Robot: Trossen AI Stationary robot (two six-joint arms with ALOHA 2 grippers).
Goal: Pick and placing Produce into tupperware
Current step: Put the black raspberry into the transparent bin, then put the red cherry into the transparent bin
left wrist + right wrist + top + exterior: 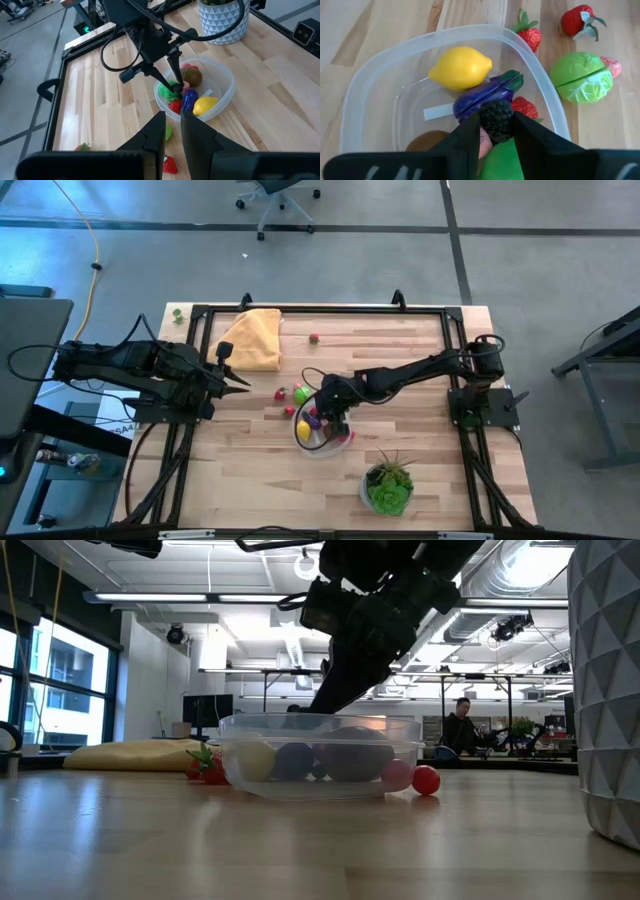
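The clear round tupperware stands mid-table. It holds a yellow lemon, a purple eggplant, a strawberry and a brown piece. My right gripper reaches down into it, shut on a dark bumpy berry. Beside the container on the wood lie two strawberries and a green cabbage. My left gripper waits raised at the table's left, fingers nearly together and holding nothing. My right gripper pinches the dark berry by its two opposite sides between its two fingers. The fingers slant down from the table's right side into the tupperware. The berry sits just over the eggplant; whether it touches the eggplant I cannot tell.
A yellow cloth lies at the far left of the table, with a small red piece near the far edge. A potted green plant in a white pot stands near the front, right of the container. A red ball rests against the container's outer wall.
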